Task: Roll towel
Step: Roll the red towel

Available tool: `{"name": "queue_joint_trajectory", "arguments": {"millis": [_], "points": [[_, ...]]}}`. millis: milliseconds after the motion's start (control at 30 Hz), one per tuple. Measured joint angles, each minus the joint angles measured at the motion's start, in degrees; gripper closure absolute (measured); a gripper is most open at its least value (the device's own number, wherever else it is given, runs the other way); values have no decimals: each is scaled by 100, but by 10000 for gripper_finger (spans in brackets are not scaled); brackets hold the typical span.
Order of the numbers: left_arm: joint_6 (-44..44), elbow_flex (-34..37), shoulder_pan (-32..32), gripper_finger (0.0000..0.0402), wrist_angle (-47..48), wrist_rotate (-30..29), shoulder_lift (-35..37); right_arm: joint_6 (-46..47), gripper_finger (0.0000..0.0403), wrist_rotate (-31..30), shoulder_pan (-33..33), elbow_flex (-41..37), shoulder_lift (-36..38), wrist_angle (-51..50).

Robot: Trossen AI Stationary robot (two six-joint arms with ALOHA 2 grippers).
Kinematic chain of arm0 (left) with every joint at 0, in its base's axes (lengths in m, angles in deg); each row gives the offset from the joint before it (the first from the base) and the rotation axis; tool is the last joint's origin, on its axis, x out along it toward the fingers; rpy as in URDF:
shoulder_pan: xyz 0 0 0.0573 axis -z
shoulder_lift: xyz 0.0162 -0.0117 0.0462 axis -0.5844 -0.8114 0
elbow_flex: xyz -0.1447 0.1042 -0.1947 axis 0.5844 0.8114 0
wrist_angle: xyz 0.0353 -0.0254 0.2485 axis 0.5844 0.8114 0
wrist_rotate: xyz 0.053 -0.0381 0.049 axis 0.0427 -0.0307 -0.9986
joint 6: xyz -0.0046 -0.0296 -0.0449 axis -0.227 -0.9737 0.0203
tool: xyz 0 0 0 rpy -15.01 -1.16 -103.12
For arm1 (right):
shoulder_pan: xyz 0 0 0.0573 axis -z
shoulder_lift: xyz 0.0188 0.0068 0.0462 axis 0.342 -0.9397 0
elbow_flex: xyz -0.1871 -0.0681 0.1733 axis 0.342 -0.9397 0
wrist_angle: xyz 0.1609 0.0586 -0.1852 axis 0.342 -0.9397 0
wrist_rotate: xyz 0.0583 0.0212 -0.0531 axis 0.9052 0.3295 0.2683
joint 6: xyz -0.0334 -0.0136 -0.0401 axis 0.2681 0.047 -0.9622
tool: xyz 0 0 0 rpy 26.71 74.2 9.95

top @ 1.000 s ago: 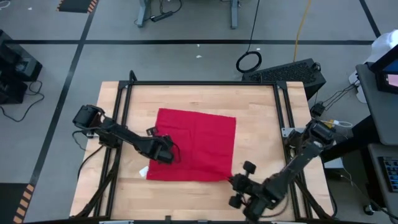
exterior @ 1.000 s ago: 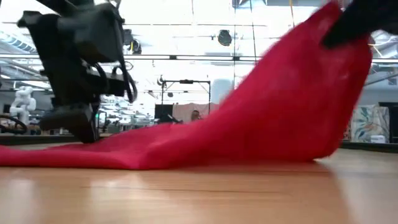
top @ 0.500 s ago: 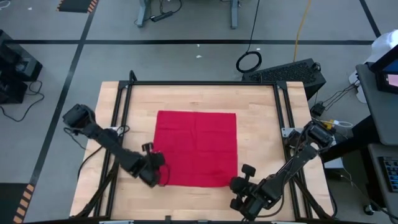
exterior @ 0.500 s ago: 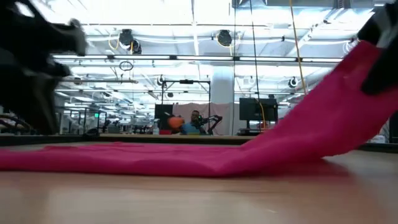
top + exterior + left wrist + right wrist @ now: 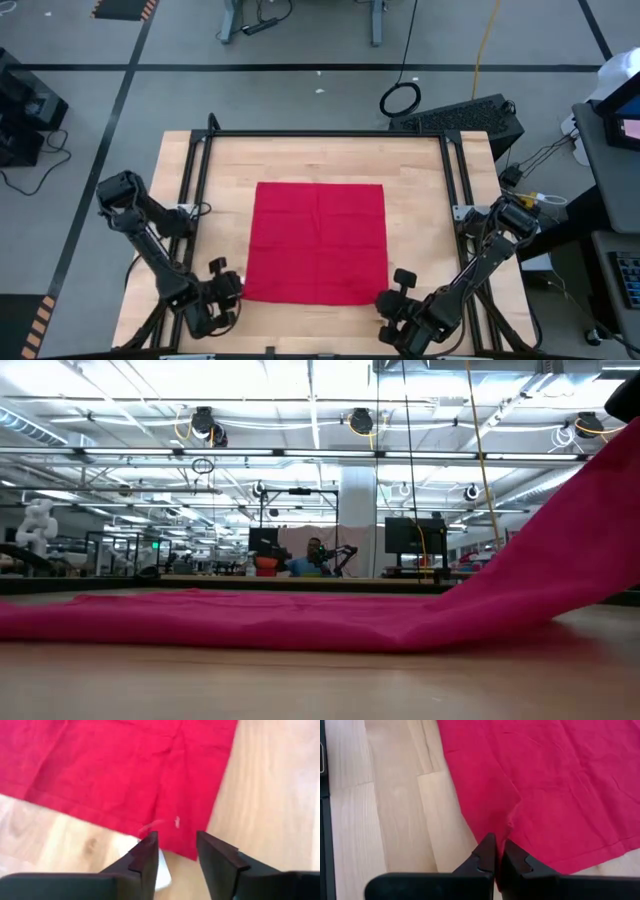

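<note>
High view: the towel [image 5: 318,242] now lies flatter and squarer on the surface [image 5: 420,200] than a second ago; my left claw [image 5: 222,292] has moved to its near-left corner. Low view: the right side remains lifted. Left wrist: fingers apart, empty. Right wrist: my right claw [image 5: 496,851] pinches the towel's corner, probably ready to roll.

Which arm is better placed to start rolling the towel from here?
Probably the right: the right gripper is shut on a towel corner, lifting it. The left gripper is open, off the cloth.
</note>
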Motion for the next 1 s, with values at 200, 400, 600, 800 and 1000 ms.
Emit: {"name": "queue_joint_trajectory", "arguments": {"millis": [200, 400, 600, 800, 1000], "points": [[-4, 13, 163, 215, -331, -317, -121, -129, 401, 7, -2, 0, 0, 1], [-28, 28, -8, 213, -435, -150, -518, -147, 401, 10, -2, 0, 4, 3], [-104, 28, -31, 235, -421, -175, -577, -134, 401, 14, -2, 2, 4, 10], [-170, 28, -15, 329, -506, -123, -577, 23, 401, 15, -2, 0, 4, 8], [-166, -1, 136, 391, -465, -115, -575, -17, 395, 42, -2, 0, 4, 218]]}}
